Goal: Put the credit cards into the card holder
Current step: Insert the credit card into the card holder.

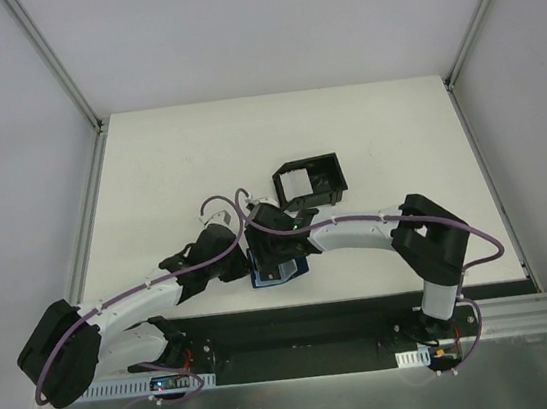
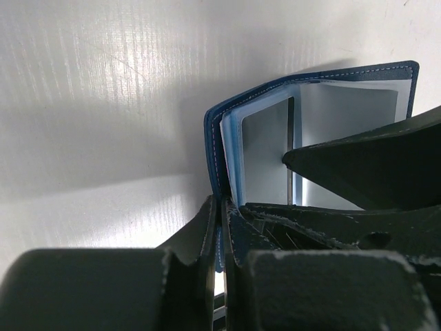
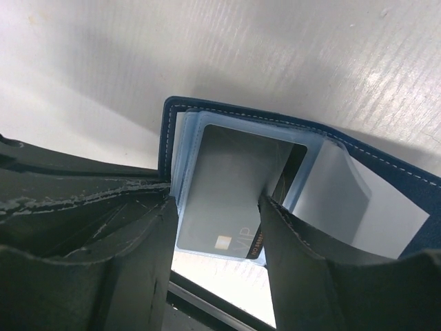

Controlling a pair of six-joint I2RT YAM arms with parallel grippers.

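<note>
The dark blue card holder [image 1: 272, 269] lies open on the white table, between the two grippers. My left gripper [image 2: 222, 221] is shut on the edge of the card holder's blue cover [image 2: 215, 138]. My right gripper [image 3: 217, 207] is open, one finger on each side of a pale grey credit card [image 3: 227, 186] marked VIP. That card sits in a clear sleeve of the card holder [image 3: 167, 138], with a black stripe along the card's side. In the left wrist view, the grey card [image 2: 265, 158] shows in the sleeve beside a right finger [image 2: 358, 165].
A black open-topped box [image 1: 325, 196] stands just behind the grippers, with something white [image 1: 295, 179] inside. A dark strip [image 1: 318, 312] runs along the table's near edge. Metal frame rails [image 1: 94, 218] border the table left and right.
</note>
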